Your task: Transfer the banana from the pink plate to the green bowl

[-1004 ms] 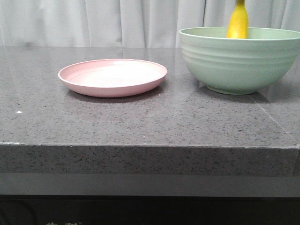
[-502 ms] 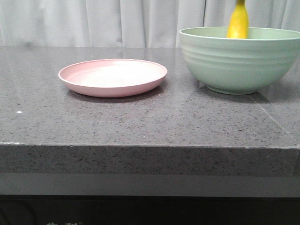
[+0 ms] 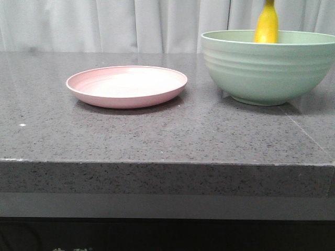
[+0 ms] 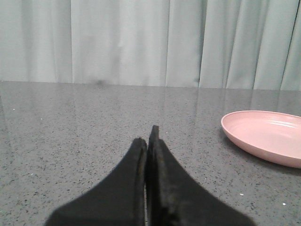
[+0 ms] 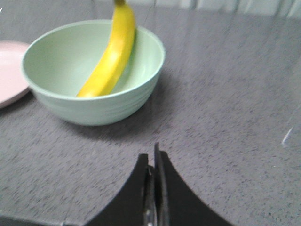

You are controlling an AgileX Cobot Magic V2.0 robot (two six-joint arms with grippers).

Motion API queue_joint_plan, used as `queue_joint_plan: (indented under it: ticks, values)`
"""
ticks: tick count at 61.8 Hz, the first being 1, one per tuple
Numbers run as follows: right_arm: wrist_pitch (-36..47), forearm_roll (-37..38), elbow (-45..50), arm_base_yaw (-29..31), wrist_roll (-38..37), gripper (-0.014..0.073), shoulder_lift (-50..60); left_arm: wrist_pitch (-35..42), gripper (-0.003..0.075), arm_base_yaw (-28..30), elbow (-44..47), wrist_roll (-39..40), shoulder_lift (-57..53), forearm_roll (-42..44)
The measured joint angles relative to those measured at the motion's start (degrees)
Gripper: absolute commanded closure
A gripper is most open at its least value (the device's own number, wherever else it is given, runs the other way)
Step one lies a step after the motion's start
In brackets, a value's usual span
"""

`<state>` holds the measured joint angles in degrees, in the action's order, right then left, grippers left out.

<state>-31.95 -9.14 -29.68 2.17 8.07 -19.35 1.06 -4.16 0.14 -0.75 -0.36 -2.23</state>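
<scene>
The banana [image 3: 266, 26] leans inside the green bowl [image 3: 267, 70] at the right of the table, its upper end sticking up over the rim. The right wrist view shows the banana [image 5: 110, 54] resting against the inner wall of the bowl [image 5: 94, 103]. The pink plate [image 3: 126, 86] sits empty left of the bowl; it also shows in the left wrist view [image 4: 265, 136]. My left gripper [image 4: 146, 141] is shut and empty, low over the table, apart from the plate. My right gripper [image 5: 151, 157] is shut and empty, over the table some way from the bowl.
The grey speckled stone table [image 3: 157, 136] has its front edge close to the camera. A pale curtain [image 3: 131, 23] hangs behind the table. Neither gripper shows in the front view.
The front view has shifted very slightly; the banana, bowl and plate stay where they were.
</scene>
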Motion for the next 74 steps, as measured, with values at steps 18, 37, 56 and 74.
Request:
queue_joint_plan:
  ticks: [18, 37, 56, 74]
  values:
    - [16.0, 7.0, 17.9, -1.1, -11.0, 0.0662, 13.9, 0.0, 0.0738, 0.0, 0.0, 0.0, 0.0, 0.0]
    - [23.1, 7.4, 28.4, -1.1, -11.8, 0.0662, 19.9, 0.0, 0.0738, 0.0, 0.0, 0.0, 0.0, 0.0]
    - [25.0, 7.5, 31.3, -1.1, -11.8, 0.0662, 19.9, 0.0, 0.0738, 0.0, 0.0, 0.0, 0.0, 0.0]
    - [26.8, 7.8, 31.3, -1.1, -11.8, 0.0662, 19.9, 0.0, 0.0738, 0.0, 0.0, 0.0, 0.0, 0.0]
